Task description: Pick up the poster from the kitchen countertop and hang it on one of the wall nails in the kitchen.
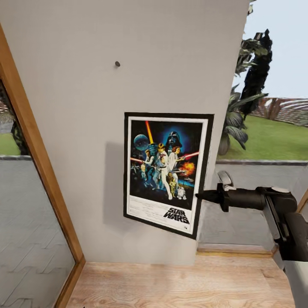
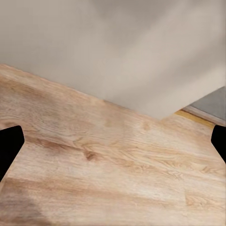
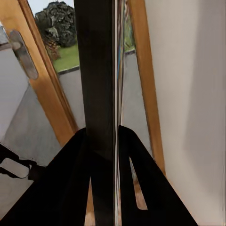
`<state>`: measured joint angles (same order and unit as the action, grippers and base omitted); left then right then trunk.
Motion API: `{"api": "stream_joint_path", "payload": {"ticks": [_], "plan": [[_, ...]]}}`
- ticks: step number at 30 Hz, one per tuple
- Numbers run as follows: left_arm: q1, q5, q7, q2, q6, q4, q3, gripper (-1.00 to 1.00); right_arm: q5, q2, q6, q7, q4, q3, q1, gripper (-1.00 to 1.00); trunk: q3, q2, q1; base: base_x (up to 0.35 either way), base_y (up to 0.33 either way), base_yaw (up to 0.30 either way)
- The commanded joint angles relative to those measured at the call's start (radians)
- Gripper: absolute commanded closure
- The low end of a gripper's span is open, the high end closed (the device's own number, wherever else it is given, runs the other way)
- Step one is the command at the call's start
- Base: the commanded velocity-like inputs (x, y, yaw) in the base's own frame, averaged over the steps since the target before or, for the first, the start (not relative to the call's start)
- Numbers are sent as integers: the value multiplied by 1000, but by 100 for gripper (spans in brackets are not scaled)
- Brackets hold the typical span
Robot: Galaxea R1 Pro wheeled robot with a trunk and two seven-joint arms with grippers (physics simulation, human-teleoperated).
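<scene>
Against the wall, tilted colourful poster (image 1: 166, 173)

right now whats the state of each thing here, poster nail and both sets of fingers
poster: held up in front of the wall, slightly tilted, below the nail, not hung
wall nail: bare, nothing on it
right gripper: fingers shut on the poster's right edge
left gripper: fingers spread open, holding nothing, over the wooden floor
</scene>
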<state>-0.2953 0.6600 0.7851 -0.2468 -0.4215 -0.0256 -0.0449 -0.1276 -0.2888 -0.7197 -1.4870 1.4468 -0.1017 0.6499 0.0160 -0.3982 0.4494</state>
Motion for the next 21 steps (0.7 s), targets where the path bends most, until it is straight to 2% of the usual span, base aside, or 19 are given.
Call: {"api": "stream_joint_path", "payload": {"ticks": [1,2,3,10,15,21], "plan": [[-1,4,3,0,-5,1,-5,-100,-3,0,-24,-4,0,3,22,100,2,-2,1,0,0,0],[-1,4,3,0,-5,1,-6,-100,-4,2,-87,-4,1,12,126,100,2,-2,1,0,0,0],[-1,4,3,0,-5,1,-6,-100,-4,3,-99,-4,0,16,159,100,2,-2,1,0,0,0],[-1,3,4,0,-6,1,-6,-100,-4,3,-132,-4,-7,75,290,100,2,-2,1,0,0,0],[-1,3,5,0,-6,1,-6,-100,-3,37,-180,-4,-16,95,362,100,2,-2,1,0,0,0],[-1,3,5,-1,-6,1,-5,-100,-2,54,-192,-4,-40,120,428,100,2,-2,1,0,0,0]]}}
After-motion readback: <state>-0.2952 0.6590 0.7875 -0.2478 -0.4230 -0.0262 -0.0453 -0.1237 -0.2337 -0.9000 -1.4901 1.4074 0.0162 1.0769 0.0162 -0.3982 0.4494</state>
